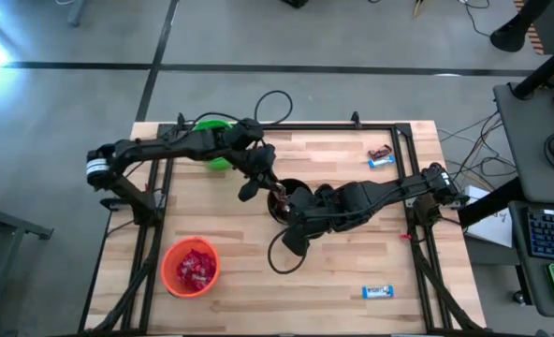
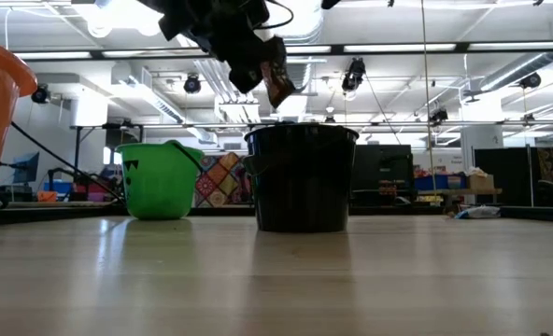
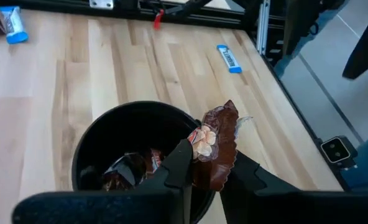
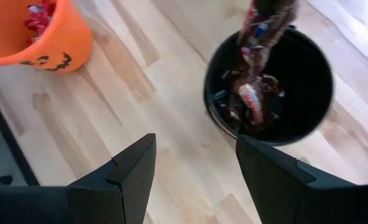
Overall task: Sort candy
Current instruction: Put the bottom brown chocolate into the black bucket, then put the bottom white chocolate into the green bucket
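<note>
My left gripper (image 3: pixel 210 163) hovers over the black cup (image 1: pixel 296 208), shut on a dark brown candy bar (image 3: pixel 216 144). More brown-wrapped candy lies inside the black cup (image 4: pixel 272 112). In the low view the brown bar (image 2: pixel 278 82) hangs above the cup's rim (image 2: pixel 300 131). My right gripper (image 4: pixel 196 165) is open and touches nothing, just on the near side of the black cup (image 1: pixel 291 239). The orange cup (image 1: pixel 191 267) holds red candy. The green cup (image 1: pixel 216 154) stands behind the left arm. Loose blue-and-white bars (image 1: pixel 378 292) (image 1: pixel 382 161) and a brown bar (image 1: pixel 380 151) lie on the table. My left gripper pinches the brown candy bar between its two fingers (image 3: pixel 179 167), at the wrapper's lower end (image 3: pixel 210 174) as the wrist view shows it. The fingers come from above, slanting down. The bar is lifted clear over the black cup's opening, its free end (image 2: pixel 281 91) pointing down.
A dark metal frame (image 1: pixel 403 150) runs along the table's far, left and right sides. A black cable (image 1: pixel 275 103) loops by the far edge. Bare wood (image 1: pixel 286 300) lies between the orange cup and the near blue bar.
</note>
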